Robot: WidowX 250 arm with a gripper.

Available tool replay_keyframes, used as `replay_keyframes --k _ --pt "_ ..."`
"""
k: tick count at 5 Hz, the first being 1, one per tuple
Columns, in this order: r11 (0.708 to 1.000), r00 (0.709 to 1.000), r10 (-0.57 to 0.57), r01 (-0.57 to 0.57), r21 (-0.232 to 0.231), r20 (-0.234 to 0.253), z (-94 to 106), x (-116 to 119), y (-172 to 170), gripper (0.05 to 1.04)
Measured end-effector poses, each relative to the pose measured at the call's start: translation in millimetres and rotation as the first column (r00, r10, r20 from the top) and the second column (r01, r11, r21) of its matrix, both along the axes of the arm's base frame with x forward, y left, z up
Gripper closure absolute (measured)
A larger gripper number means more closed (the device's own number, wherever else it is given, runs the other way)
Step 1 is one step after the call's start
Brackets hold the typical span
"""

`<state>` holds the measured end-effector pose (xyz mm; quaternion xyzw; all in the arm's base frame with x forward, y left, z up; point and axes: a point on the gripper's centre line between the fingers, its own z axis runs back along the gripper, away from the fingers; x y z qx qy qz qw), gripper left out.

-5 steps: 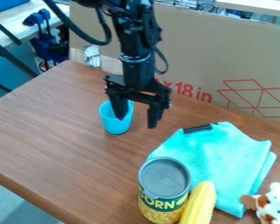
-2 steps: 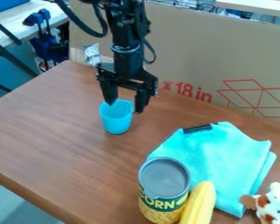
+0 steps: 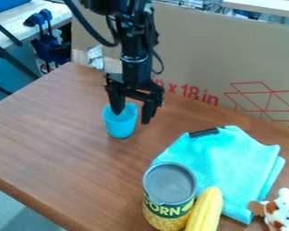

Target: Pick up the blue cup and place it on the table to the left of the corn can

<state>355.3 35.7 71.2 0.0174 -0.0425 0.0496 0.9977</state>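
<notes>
Blue, clamp-like objects (image 3: 39,34) are at the upper left of the view, beside a light wooden surface (image 3: 26,20) behind the main table. Brown wooden table (image 3: 56,135), with visible grain, extends from the left side toward the right. At its far edge stands a crumpled silvery piece (image 3: 95,57), close to the big cardboard panel (image 3: 195,54), which carries red print and red lines and reaches to the right border.

More to the right, a bright blue, round plastic cup (image 3: 121,127) stands upright on the table, left of the middle, with its mouth up. Above it hangs the black two-finger gripper (image 3: 131,117). It is open and holds nothing: one finger is seen over the mouth of the cup, and the other is to the right of the cup, a little lower. I cannot tell if they touch the cup.

Nearer to the camera, a tall can with grey lid and yellow-green label (image 3: 169,194) stands upright. Just beside it, on its right, lies a yellow corn cob (image 3: 205,210). Behind them is spread a folded turquoise cloth (image 3: 231,158), with a slim black object (image 3: 203,132) at its upper edge. At the lower right corner there is a white and brown plush toy (image 3: 282,210), near the cloth and partly cut by the border.
</notes>
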Motion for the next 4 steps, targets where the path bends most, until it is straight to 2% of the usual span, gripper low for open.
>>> replay_keyframes --k 1,2,3,4 --pt "1.0 1.0 0.002 -0.002 0.001 -0.001 -4.3 3.8 0.0 0.082" --pt "1.0 1.0 0.015 -0.015 -0.009 -0.027 -16.4 5.5 0.2 0.135" --pt "0.999 0.999 0.036 -0.036 -0.015 -0.008 -17.7 8.3 2.1 0.417" --pt "0.999 0.999 0.04 -0.04 -0.016 -0.009 -20.4 6.6 2.5 0.726"
